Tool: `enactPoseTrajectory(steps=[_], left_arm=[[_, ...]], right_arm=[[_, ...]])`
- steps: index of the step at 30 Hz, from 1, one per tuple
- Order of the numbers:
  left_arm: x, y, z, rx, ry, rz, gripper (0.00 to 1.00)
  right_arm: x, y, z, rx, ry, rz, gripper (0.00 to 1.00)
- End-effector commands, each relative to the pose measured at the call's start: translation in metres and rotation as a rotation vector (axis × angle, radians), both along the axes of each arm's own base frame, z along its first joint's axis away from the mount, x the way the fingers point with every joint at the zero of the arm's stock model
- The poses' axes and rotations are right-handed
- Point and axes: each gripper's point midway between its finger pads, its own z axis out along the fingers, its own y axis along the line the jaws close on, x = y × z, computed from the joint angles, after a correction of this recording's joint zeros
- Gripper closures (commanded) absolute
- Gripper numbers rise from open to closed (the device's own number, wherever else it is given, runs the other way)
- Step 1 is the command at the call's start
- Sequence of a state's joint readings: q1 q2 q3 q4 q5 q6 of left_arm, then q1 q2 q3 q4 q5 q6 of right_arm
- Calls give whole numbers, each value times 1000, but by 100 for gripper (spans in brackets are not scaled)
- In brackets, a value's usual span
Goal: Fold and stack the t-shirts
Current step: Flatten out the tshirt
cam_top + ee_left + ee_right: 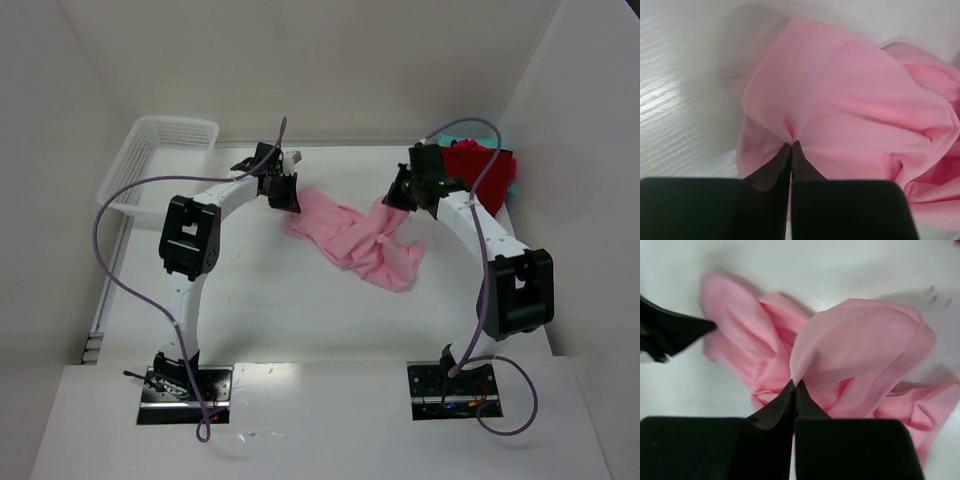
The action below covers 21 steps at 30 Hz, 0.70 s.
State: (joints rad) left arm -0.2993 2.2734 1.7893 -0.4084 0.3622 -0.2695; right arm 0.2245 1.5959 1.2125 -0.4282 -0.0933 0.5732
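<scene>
White, faintly grained tabletop (300, 310) inside plain white walls (330, 60) carries the light pink t-shirt (355, 240), a thin, soft knit. It lies crumpled in a loose strip stretched between the two grippers. At one end the left gripper (287, 195) is clenched on the cloth. In its wrist view the black, wedge-shaped fingertips (782, 160) meet on a pinch of fabric just beside a stitched hem, and creases fan out from the tips. At the other end the right gripper (398, 197) is likewise closed on the tee, nipping a smooth, puffed fold edged by a raised double-stitched band. Just behind the right gripper, on its outer side, lies the dark red t-shirt (478, 165), bunched, with a teal sliver (513, 170) at its edge. Beyond the left gripper, well out to its outer side, sits a rectangular white plastic mesh basket (175, 122).
</scene>
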Motion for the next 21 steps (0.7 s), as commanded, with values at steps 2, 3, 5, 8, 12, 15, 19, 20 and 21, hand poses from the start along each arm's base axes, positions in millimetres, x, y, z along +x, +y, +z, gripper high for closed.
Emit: enactPoseTrajectory(steps=[2,3,5,8,12,15,19,20,21], left_arm=[[26,15,119,-45,-262,67,100],[29,24,138,-17,-314,97,100],[25,42,206,4,-451,141,100],[10,69,298,8,-641,244,100],[-27,100,398,-7,-850,367,100],[-58,119,443,-15,-943,438,100],[-101,135,477,-28,-1008,462,100],[-109,139,477,-19,-999,469,100],[-129,144,498,-44,-1049,477,100]], right_arm=[[30,-9,107,-30,-247,-17,100],[35,-16,126,-28,-292,-39,100],[38,-29,185,-16,-419,-64,100],[34,-45,252,-41,-578,-87,100],[15,-55,322,-96,-754,-78,100],[-8,-59,362,-89,-865,-84,100],[-53,-71,416,-79,-1019,-126,100],[-62,-73,422,-84,-1040,-126,100],[-81,-76,437,-87,-1082,-128,100]])
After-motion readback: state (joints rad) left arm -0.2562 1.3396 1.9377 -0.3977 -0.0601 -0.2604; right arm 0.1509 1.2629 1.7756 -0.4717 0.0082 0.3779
